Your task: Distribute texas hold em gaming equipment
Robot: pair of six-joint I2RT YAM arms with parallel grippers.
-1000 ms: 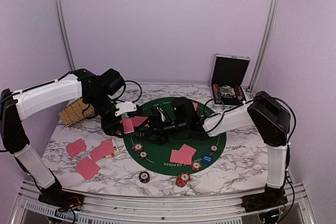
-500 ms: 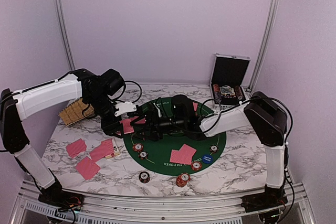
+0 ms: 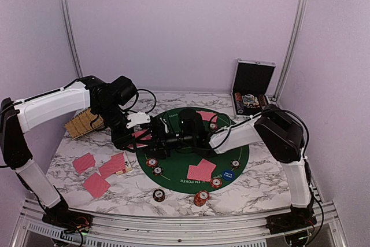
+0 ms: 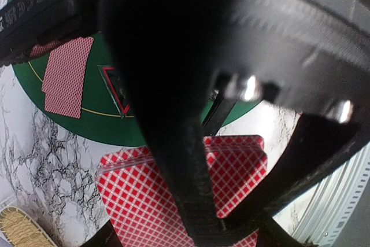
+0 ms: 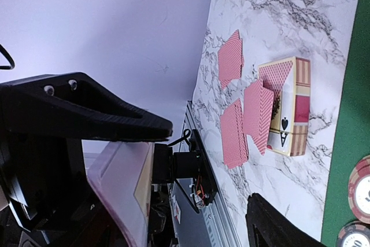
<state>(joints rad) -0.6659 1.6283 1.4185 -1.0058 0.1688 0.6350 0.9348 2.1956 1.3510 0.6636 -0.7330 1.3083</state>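
At the left edge of the green mat (image 3: 173, 176), my left gripper (image 3: 134, 137) is pinching a stack of red-backed cards (image 4: 139, 201), its fingers (image 4: 173, 160) sitting part open against the stack well above the marble table (image 3: 263, 184). My right gripper (image 3: 163, 141) is hovering just right of it, fingers (image 5: 98, 105) standing spread wide. The stack's edge is showing beside one finger, and I cannot tell whether they are touching. Loose cards (image 3: 95, 184) are lying near left.
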